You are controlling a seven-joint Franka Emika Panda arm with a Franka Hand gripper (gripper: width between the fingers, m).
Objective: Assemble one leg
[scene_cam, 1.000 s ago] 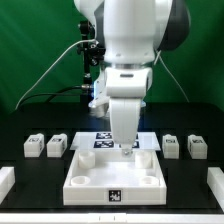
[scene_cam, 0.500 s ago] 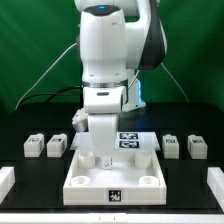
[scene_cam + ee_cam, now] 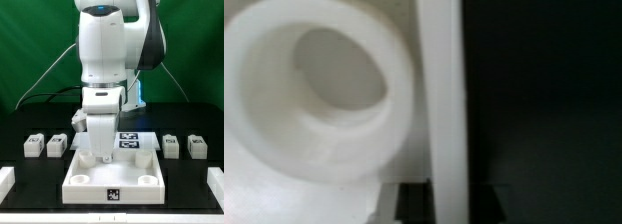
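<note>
The large white tray-like part [image 3: 112, 182] lies in the middle of the table. My gripper [image 3: 98, 155] is down at its far corner on the exterior view's left. In the wrist view my gripper [image 3: 448, 203] straddles the tray's raised rim [image 3: 438, 90], one dark finger [image 3: 409, 205] inside and one outside, both against the rim. A round socket [image 3: 331, 90] of the tray lies beside the rim. Two legs [image 3: 33, 146] [image 3: 57, 145] stand to the left of the tray and two legs [image 3: 171, 146] [image 3: 197, 147] to its right, all untouched.
The marker board [image 3: 128, 140] lies flat behind the tray, partly hidden by my arm. White blocks sit at the front left edge [image 3: 5, 180] and the front right edge [image 3: 216, 182]. A green backdrop stands behind the black table.
My arm swung from above the marker board to the exterior view's left and came down at the tray's far left corner. In the last half second it hardly moved.
</note>
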